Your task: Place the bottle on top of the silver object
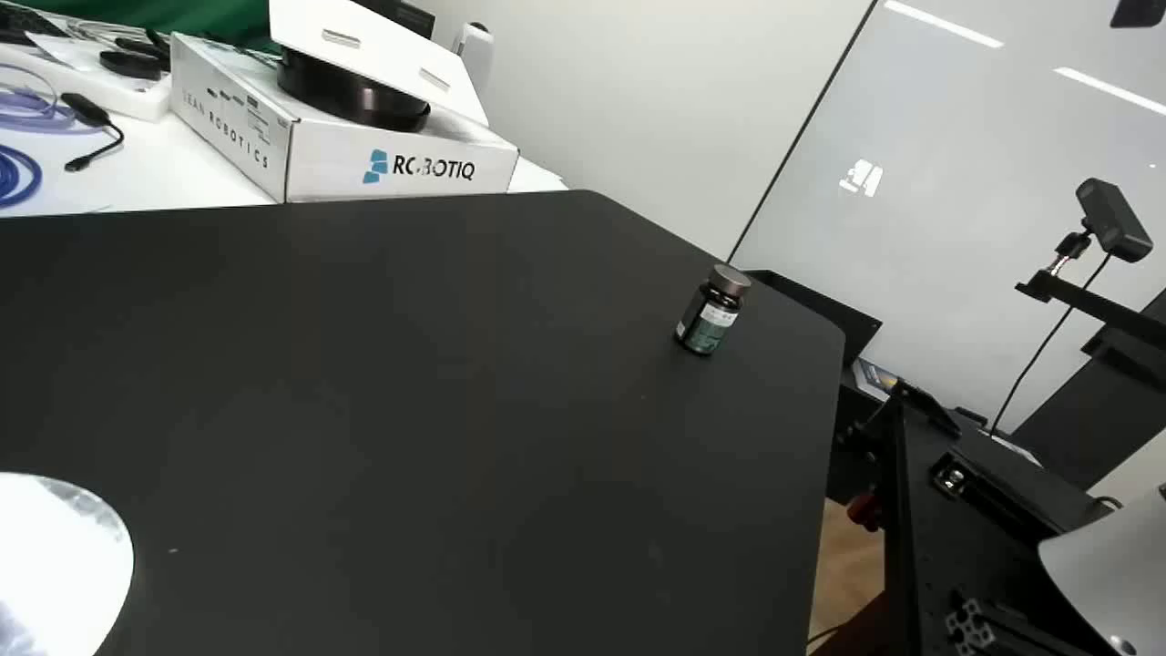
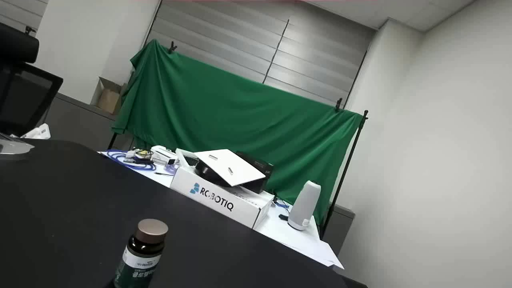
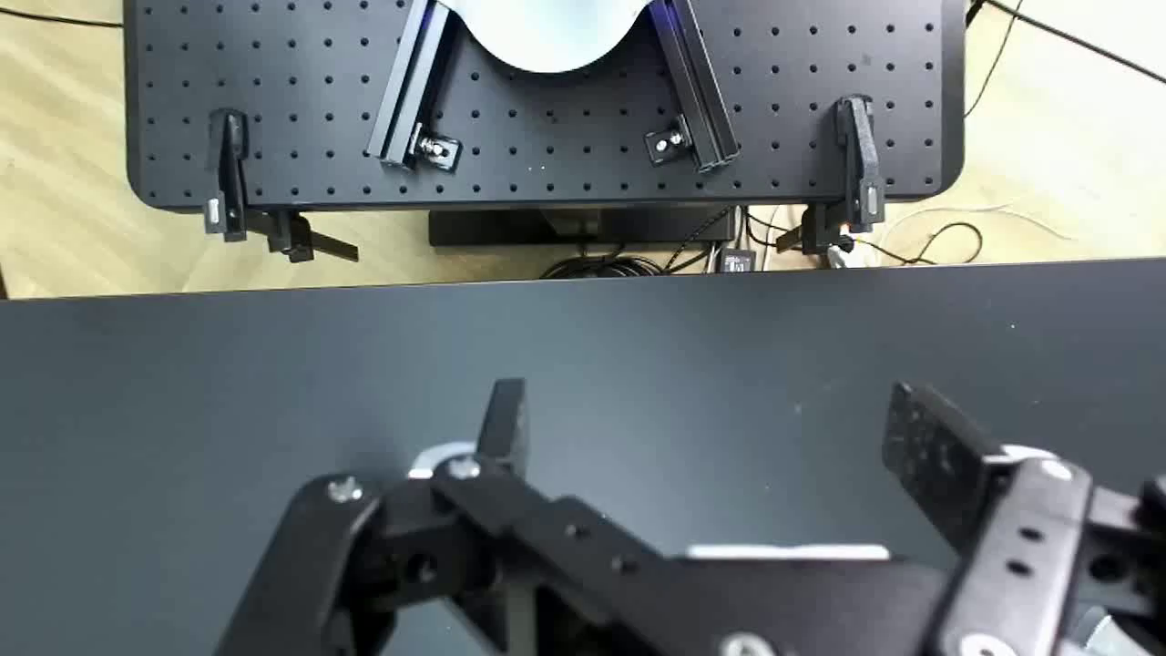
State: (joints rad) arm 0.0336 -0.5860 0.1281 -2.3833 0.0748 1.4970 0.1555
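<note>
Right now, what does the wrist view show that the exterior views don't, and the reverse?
Only the wrist view: the gripper, jaws wide apart.
Only the exterior views: the bottle, standing; the Robotiq box; the green cloth.
Shared: the dark tabletop. Unclear: whether the pale item at the wrist view's lower right is the silver object seen in an exterior view.

Gripper (image 3: 712,424) spread wide over dark surface (image 3: 228,374); black cables (image 3: 606,270) beyond it; perforated black plate (image 3: 547,150) with two clamps (image 3: 861,169).
</note>
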